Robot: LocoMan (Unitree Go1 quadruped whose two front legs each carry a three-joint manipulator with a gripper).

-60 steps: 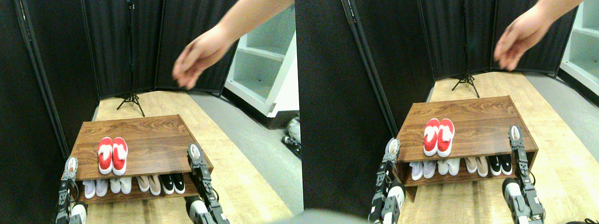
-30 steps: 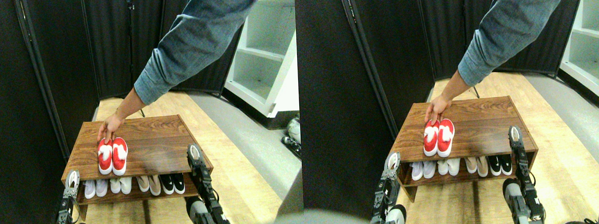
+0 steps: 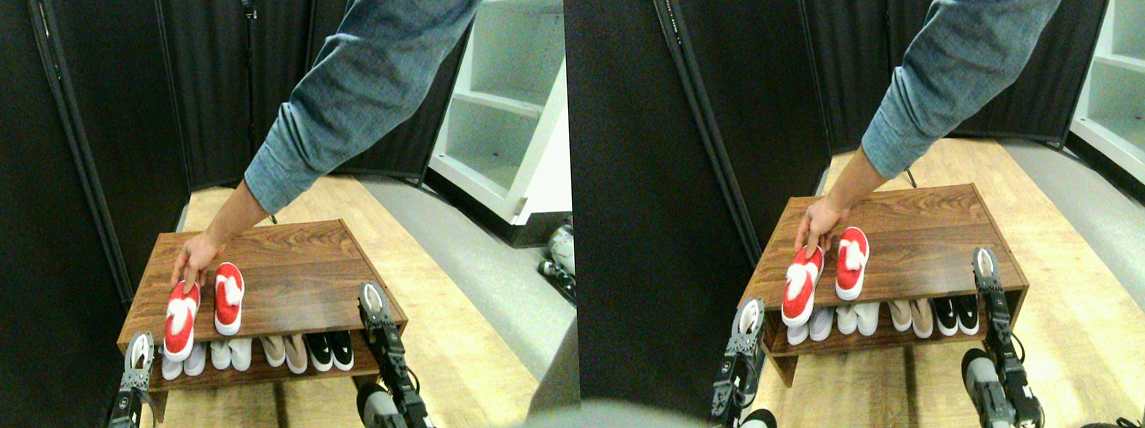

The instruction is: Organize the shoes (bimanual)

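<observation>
Reaching in from the upper right, a person's hand point(image 3: 196, 258) in a blue-grey sleeve point(image 3: 357, 93) touches the heel of the left red shoe point(image 3: 179, 321), which lies angled toward the front left edge of the wooden bench point(image 3: 305, 276). The right red shoe point(image 3: 228, 297) sits just beside it, straight, and the two are apart. White, beige and black pairs point(image 3: 258, 353) line the shelf below. The left gripper point(image 3: 138, 351) and right gripper point(image 3: 370, 299) stand at the bench's front corners; whether their jaws are spread cannot be told.
</observation>
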